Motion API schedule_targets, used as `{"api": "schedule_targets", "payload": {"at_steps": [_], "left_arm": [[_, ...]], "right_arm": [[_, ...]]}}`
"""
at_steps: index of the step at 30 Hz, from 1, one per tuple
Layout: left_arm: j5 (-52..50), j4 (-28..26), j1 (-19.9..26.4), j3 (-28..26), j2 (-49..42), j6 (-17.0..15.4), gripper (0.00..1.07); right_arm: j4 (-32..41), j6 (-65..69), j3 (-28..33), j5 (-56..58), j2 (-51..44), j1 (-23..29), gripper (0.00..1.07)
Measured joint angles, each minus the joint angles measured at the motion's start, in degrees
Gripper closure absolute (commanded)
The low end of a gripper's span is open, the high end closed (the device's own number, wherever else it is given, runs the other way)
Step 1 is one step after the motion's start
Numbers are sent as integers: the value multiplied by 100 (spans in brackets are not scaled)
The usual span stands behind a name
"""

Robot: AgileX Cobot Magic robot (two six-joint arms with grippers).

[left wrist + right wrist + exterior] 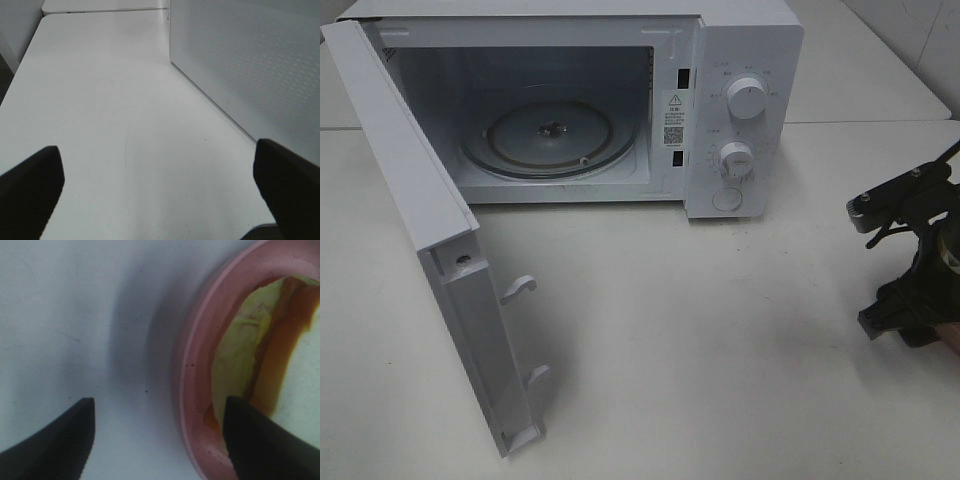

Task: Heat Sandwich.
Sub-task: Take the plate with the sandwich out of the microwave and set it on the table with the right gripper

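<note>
The sandwich [250,345] lies on a round pink plate [195,365]; pale green lettuce, reddish filling and white bread show in the right wrist view. My right gripper [159,402] is open and straddles the plate's rim, one finger [260,440] over the plate and sandwich, the other over the bare table. In the exterior high view the right gripper [900,305] hangs at the far right edge and hides the plate. My left gripper [157,170] is open with nothing between its fingers, low over the white table beside the microwave door [250,65].
The white microwave [740,100] stands at the back, with its door [450,260] swung wide to the front left. Its glass turntable [545,135] has nothing on it. White table [700,330] stretches between microwave and right gripper.
</note>
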Motion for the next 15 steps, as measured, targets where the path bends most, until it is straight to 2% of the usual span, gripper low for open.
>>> {"api": "schedule_targets", "payload": {"at_steps": [1,2,5,9,10,15], "left_arm": [[0,0,0,0,0,0,9],[0,0,0,0,0,0,9],[0,0,0,0,0,0,9],[0,0,0,0,0,0,9],[0,0,0,0,0,0,9],[0,0,0,0,0,0,9]], "right_arm": [[309,-264,-6,-6,-183,0,27],[309,-264,-6,-6,-183,0,27],[997,-900,-11,103,-596,0,28],[1467,-1289,-11,229,-940,0,30],[1805,-1576,-11,344,-1169,0,30],[2412,-2263,-11,596,-1868,0,31]]}}
